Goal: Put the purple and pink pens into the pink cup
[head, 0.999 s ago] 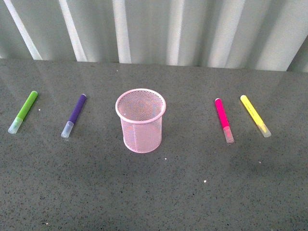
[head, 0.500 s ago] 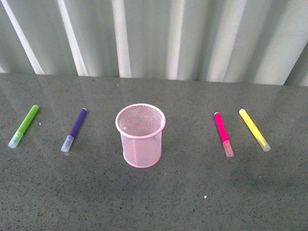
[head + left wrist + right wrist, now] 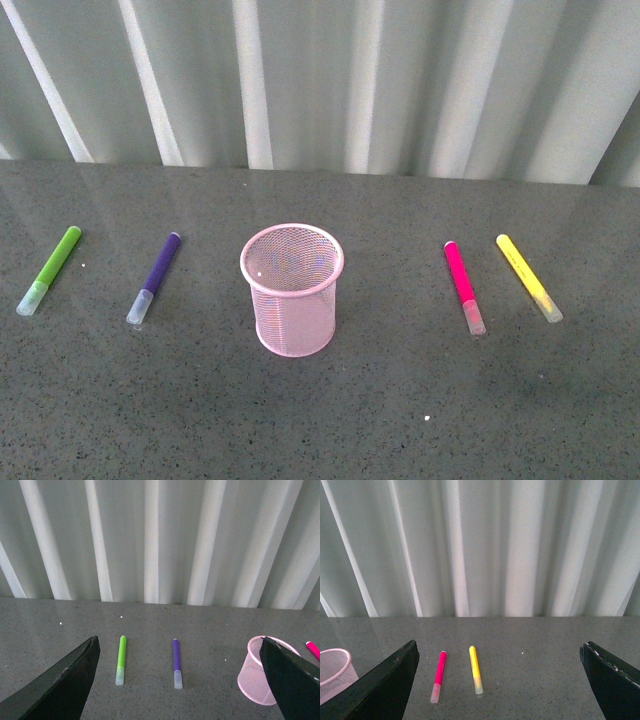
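The pink cup stands upright and empty in the middle of the grey table. A purple pen lies flat to its left and a pink pen lies flat to its right, both with their clear caps toward me. Neither arm shows in the front view. In the left wrist view my left gripper is open, well back from the purple pen, with the pink cup beside one finger. In the right wrist view my right gripper is open, well back from the pink pen.
A lime-green marker lies left of the purple pen, and a yellow marker lies right of the pink pen. A ribbed white wall closes the table's far edge.
Everything in the front view has slid lower in the picture and more wall shows, so the view has tilted up. The pens and cup keep their places on the table.
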Controlling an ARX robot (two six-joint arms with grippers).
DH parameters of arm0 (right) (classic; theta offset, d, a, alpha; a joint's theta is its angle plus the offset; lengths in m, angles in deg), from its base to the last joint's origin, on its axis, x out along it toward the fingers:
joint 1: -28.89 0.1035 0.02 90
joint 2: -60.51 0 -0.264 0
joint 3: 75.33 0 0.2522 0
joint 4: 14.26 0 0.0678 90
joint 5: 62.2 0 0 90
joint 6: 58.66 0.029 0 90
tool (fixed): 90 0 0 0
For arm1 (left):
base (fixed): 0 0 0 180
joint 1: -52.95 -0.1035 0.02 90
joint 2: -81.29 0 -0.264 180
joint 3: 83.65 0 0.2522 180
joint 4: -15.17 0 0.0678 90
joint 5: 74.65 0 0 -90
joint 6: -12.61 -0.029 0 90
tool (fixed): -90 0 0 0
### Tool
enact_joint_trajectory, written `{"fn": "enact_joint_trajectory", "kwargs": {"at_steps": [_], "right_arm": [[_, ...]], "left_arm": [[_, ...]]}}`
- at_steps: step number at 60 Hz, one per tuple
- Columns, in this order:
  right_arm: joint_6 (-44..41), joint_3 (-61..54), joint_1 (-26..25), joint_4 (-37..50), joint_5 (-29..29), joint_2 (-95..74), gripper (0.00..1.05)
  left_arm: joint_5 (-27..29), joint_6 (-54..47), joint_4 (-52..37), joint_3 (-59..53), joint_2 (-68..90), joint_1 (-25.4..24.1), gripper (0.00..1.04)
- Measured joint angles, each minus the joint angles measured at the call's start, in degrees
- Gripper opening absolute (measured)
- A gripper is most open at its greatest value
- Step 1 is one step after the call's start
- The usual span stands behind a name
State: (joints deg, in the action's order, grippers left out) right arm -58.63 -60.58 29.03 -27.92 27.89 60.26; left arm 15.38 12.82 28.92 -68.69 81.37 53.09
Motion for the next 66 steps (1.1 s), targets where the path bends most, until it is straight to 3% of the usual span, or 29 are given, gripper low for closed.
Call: {"fn": "enact_joint_trajectory", "kwargs": {"at_steps": [11,15,18,25,30,35,57,66], "right_arm": [[0.0,0.0,0.0,0.0,0.0,0.0,0.98],[0.0,0.0,0.0,0.0,0.0,0.0,0.98],[0.0,0.0,0.0,0.0,0.0,0.0,0.98],[0.0,0.0,0.0,0.0,0.0,0.0,0.98],[0.0,0.0,0.0,0.0,0.0,0.0,0.98],[0.0,0.0,0.0,0.0,0.0,0.0,0.98],[0.0,0.0,0.0,0.0,0.0,0.0,0.98],[0.0,0.0,0.0,0.0,0.0,0.0,0.98]], "left_arm": [[0.8,0.2,0.3,0.1,0.2,0.2,0.98],[12.4,8.5,11.5,4.2,6.9,3.9,0.98],[15.9,13.3,13.5,5.7,12.3,4.5,0.98],[11.2,16.6,4.8,9.4,25.4,2.5,0.98],[4.9,15.2,-5.9,20.2,44.5,0.2,0.98],[3.6,11.1,-6.9,31.5,60.7,0.0,0.98],[-2.4,-2.3,6.7,58.7,92.5,0.0,0.98],[-1.7,-4.3,12.3,66.6,101.9,-0.1,0.98]]}}
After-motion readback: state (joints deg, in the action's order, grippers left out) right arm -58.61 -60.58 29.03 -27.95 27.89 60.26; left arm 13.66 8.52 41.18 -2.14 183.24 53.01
